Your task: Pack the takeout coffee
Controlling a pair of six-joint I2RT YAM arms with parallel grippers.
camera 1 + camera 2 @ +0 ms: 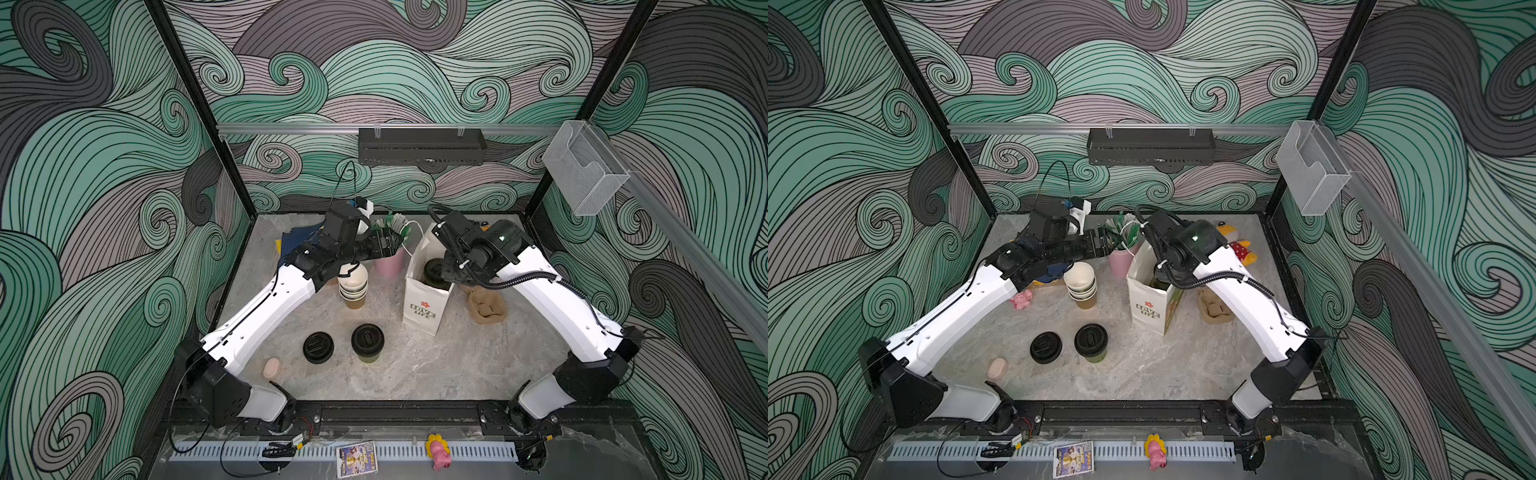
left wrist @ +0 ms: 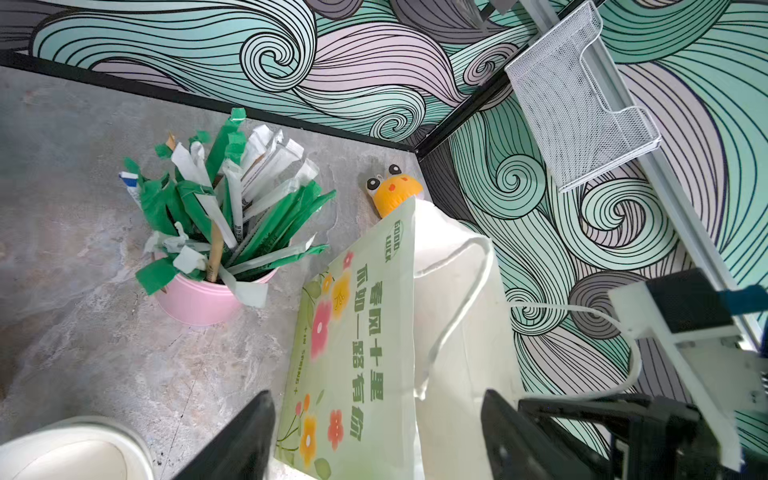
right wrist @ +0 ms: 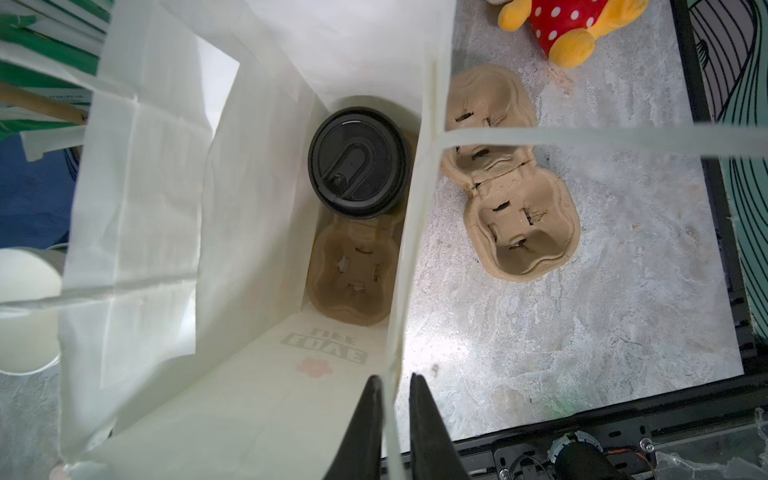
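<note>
Paper tears easily, so the right claw (image 3: 394, 380), pinched shut on the rim of the bag (image 3: 145, 208), should just hold its mouth open while the left claw (image 2: 376, 397), spread wide and empty, brings the second lidded cup (image 1: 368, 340) from the bench (image 1: 436, 374) to the first cup (image 3: 359, 162) inside.

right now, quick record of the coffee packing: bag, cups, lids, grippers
bag: white paper, upright, open
cup in bag: lidded, seated in one slot of the carrier; the other slot is free
cup on table: lidded, in front of the bag, not packed
loose lid: on the table beside that cup
spare carrier: on the table outside the bag
left gripper: open, jaws just short of the bag's side
right gripper: shut on the bag's rim
</note>
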